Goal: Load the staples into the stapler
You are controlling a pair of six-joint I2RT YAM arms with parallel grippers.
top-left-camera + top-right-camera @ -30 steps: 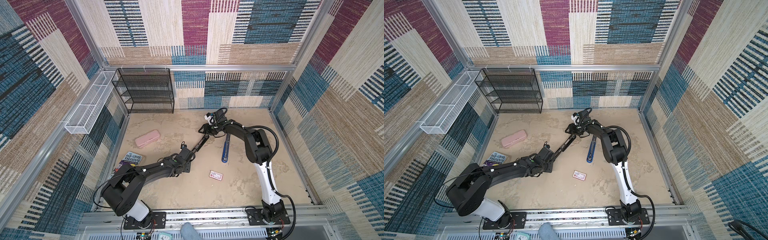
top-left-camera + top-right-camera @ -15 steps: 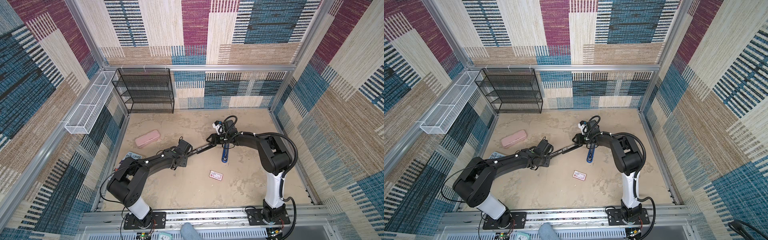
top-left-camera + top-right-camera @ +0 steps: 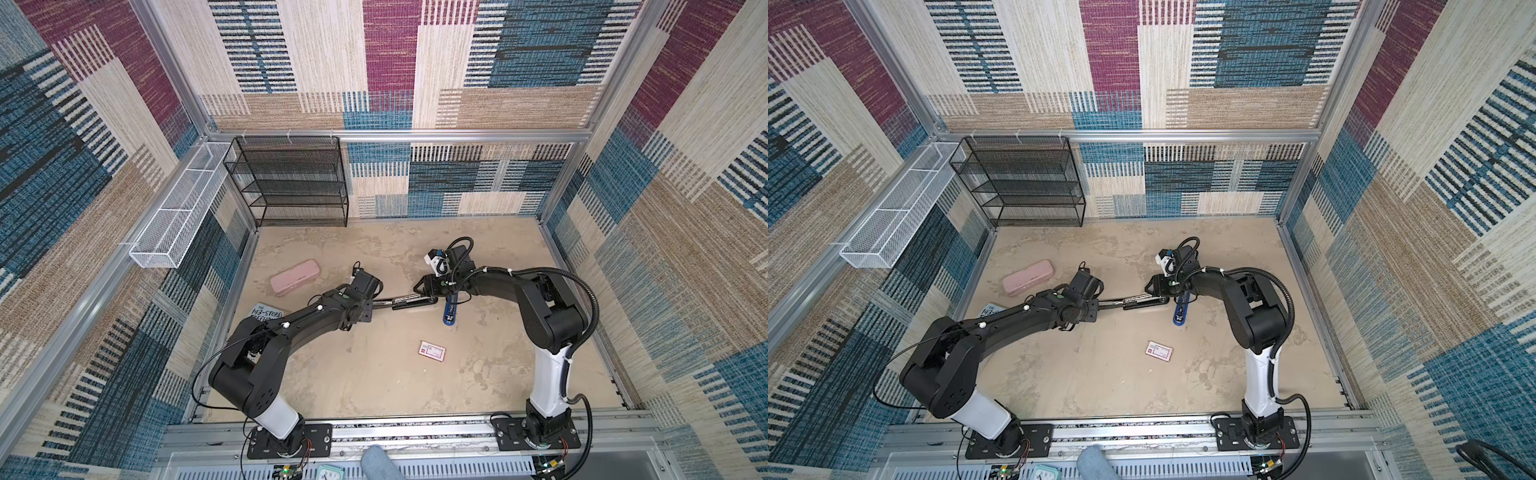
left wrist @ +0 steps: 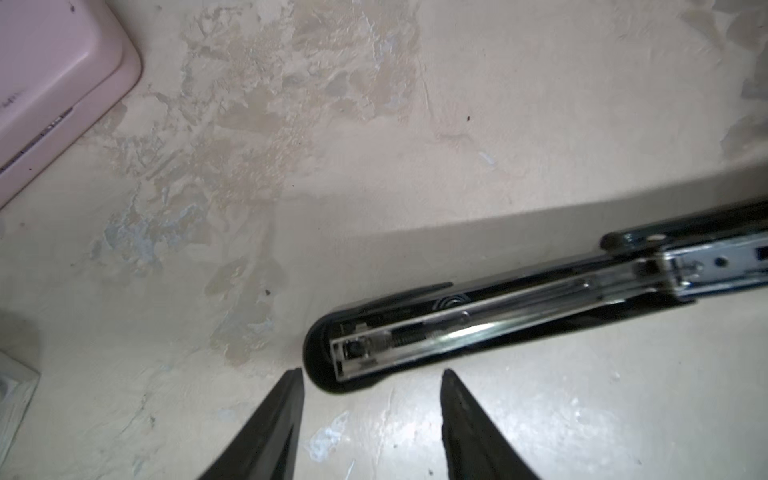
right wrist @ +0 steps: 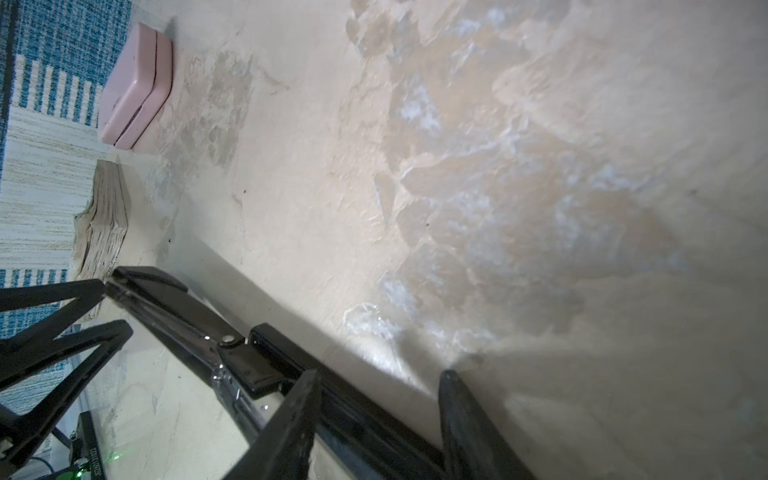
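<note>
**Inspector:** Top views, please. Where is the item?

**Assistant:** In both top views the stapler sits mid-frame, swung open, between the left gripper and the right gripper. Its long axis runs almost level across the frame. The staples box lies flat on the floor lower down, well apart from both.

**Inspector:** Left wrist view?

**Assistant:** The fingers are apart and grip nothing. The stapler's rounded cover end lies just beyond the tips and points to the lower left. Its sprung channel faces the camera. The pink pencil case is in the upper left.

**Inspector:** Right wrist view?

**Assistant:** The fingers straddle the black body low in the frame. I judge them clamped on it, since it casts a detached shadow. The axis runs from lower right up to mid-left.

**Inspector:** Handling?

**Assistant:** My judgement is that it is stiff, fairly heavy and glossy, so likely to slip. The hinge will let the free half swing. It should be held across the flanks of the base. The strips are light and brittle, so they should be pinched by their long sides
</note>
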